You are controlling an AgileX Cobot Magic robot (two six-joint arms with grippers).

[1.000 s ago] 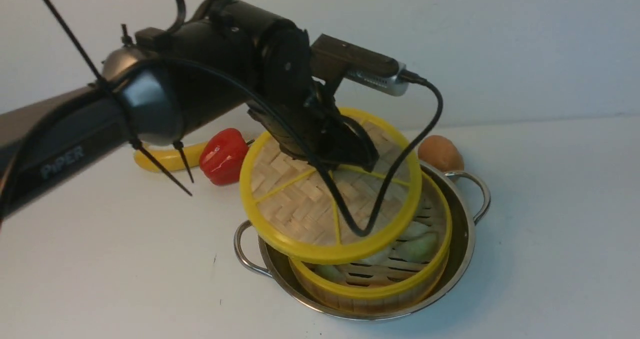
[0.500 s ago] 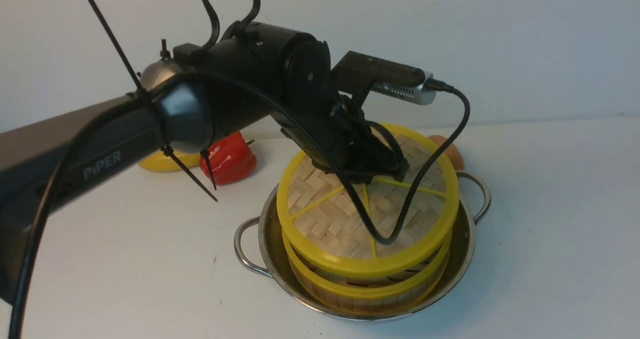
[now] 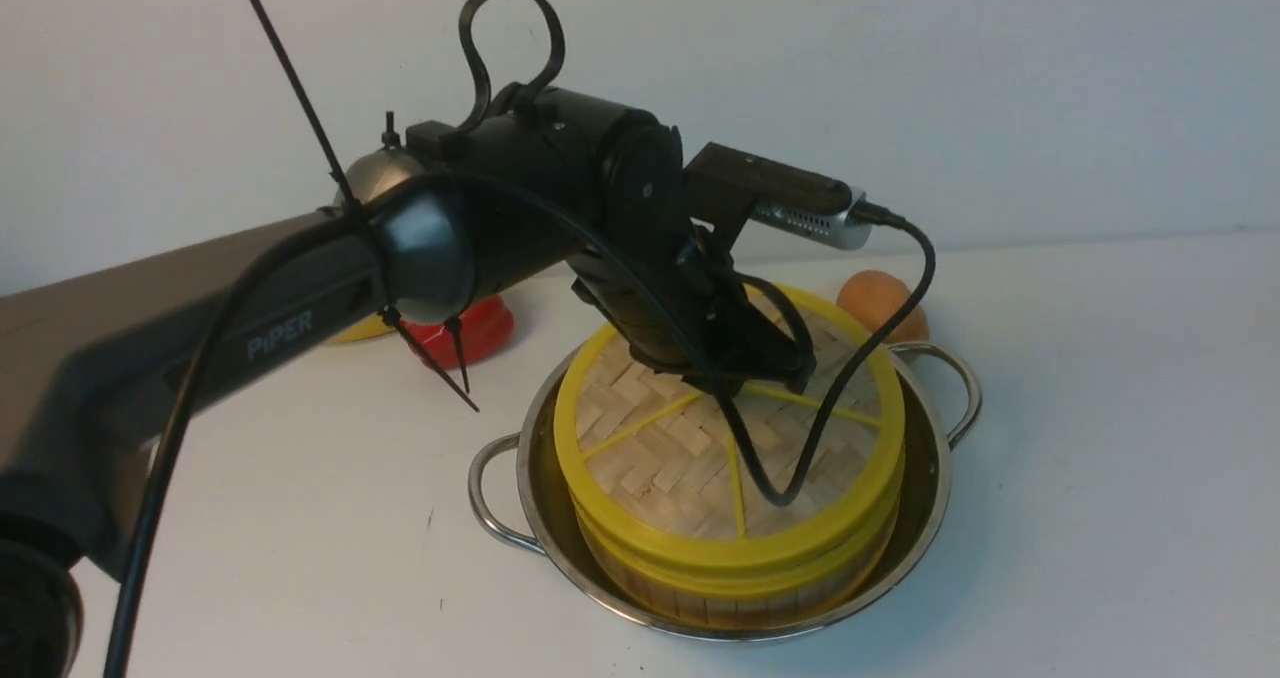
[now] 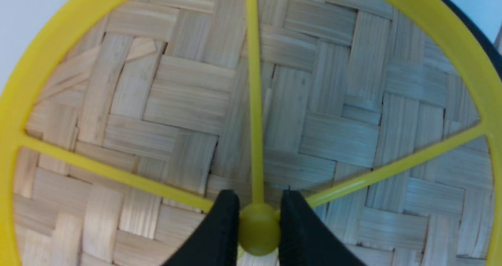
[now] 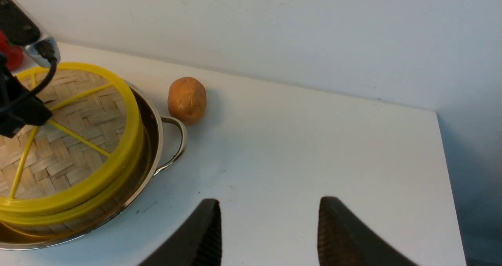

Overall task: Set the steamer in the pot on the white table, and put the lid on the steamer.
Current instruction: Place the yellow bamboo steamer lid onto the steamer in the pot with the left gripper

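Note:
The steel pot (image 3: 925, 518) stands on the white table (image 3: 1100, 408). The steamer (image 3: 720, 593) sits inside it; only its bamboo wall and yellow rim show. The woven lid (image 3: 660, 448) lies level on top of the steamer, covering its contents. My left gripper (image 3: 765, 373) is over the lid's centre and is shut on the lid's yellow hub (image 4: 258, 228), one finger (image 4: 223, 226) on each side. In the right wrist view the lid (image 5: 70, 140) and pot (image 5: 157, 140) show at the side. My right gripper (image 5: 268, 219) is open and empty above bare table, apart from the pot.
An orange-brown potato-like toy (image 3: 880, 303) lies just behind the pot, also in the right wrist view (image 5: 187, 99). A red pepper (image 3: 480, 323) and a yellow item (image 3: 350, 333) lie behind my left arm. The table's edge (image 5: 451, 179) runs near my right gripper.
My left gripper carried the tilted lid to the right and down; it now lies level on the steamer, hiding the dumplings. The gripper still holds the hub.

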